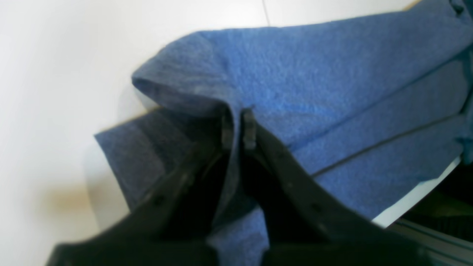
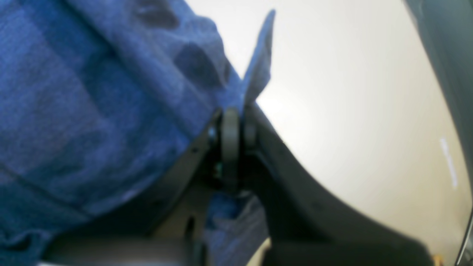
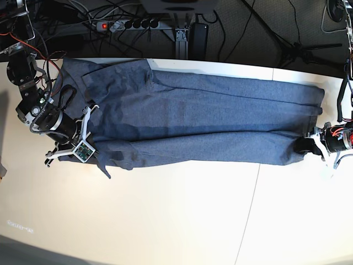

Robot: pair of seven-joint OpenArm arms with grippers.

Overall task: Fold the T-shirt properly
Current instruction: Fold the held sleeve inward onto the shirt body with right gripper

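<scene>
Tabletop (image 3: pixel 182 221): white, carrying the T-shirt (image 3: pixel 209 121), spread long.
Left gripper (image 1: pixel 238 127): jaws pinched on T-shirt fabric.
Right gripper (image 2: pixel 236 125): jaws clamped on T-shirt edge.

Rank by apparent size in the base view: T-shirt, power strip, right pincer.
1. T-shirt, by far the largest, spanning almost the whole table width.
2. Power strip.
3. Right pincer, smallest; in plain view over the cloth, but unsure against the strip.
</scene>
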